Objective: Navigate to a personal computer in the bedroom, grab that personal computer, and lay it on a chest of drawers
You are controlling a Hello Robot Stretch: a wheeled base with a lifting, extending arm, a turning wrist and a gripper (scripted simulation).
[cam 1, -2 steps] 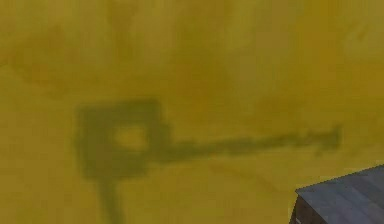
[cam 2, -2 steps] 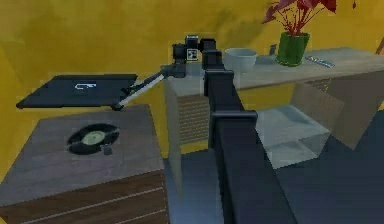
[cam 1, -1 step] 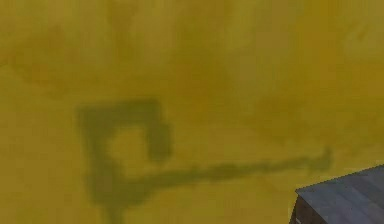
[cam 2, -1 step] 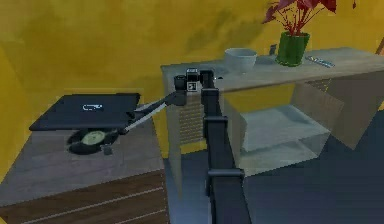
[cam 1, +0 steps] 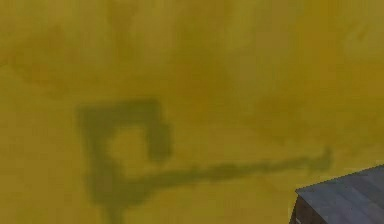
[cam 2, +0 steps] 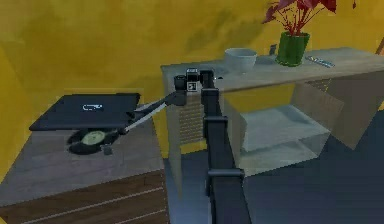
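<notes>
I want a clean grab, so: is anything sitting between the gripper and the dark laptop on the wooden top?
Nothing visible does. The gripper shows at the right edge of the laptop, with no object between them. A round disc lies on the wooden top beside the gripper, nearer the camera.

You see a mottled yellow wall (cam 1: 200,60), a black laptop (cam 2: 85,108) on brown wood-grain drawers (cam 2: 70,178), a white bowl (cam 2: 240,58), and red flowers (cam 2: 297,12) in a green vase (cam 2: 293,50) upper right.

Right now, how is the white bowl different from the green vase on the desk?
The bowl is white, low and wide; the vase is green and taller. The vase holds red flowers; the bowl shows none. Both stand upright on the pale desk.
</notes>
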